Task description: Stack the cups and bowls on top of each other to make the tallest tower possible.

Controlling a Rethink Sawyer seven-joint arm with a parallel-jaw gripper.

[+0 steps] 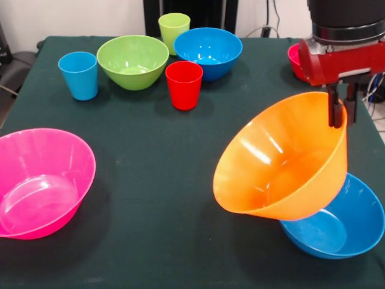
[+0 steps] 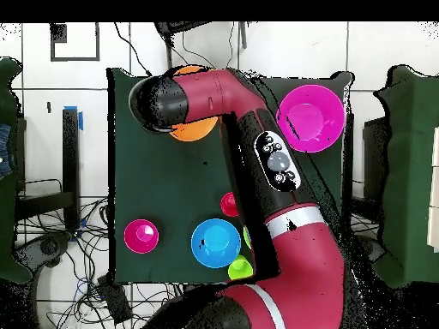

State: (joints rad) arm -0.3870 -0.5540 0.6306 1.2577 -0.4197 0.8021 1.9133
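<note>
The desk (image 1: 156,180) is covered in dark green cloth, and the biggest thing in play is the orange bowl (image 1: 283,159), tipped steeply on its side so its mouth faces the camera's left in the front view. The gripper (image 1: 337,111) hangs directly above the bowl's raised rim, clamped on that rim with one finger inside and one outside, so the bowl dangles below and to the left of it. Its low edge touches, or nearly touches, the near blue bowl (image 1: 337,226), which sits upright on the desk just beneath — that is the relation the next move turns on: the orange bowl lies over the blue one and leans across it, not level. As a tower base it would probably have to come down flat on bare cloth, clear of the blue bowl. The pink bowl (image 1: 42,183) rests well apart at the left. Farther back stand the green bowl (image 1: 132,60) and the far blue bowl (image 1: 209,51), then the small red bowl (image 1: 295,60) half hidden behind the arm. Smallest are the cups — light blue cup (image 1: 79,74), red cup (image 1: 184,84), green cup (image 1: 174,30) — all upright and unstacked.
</note>
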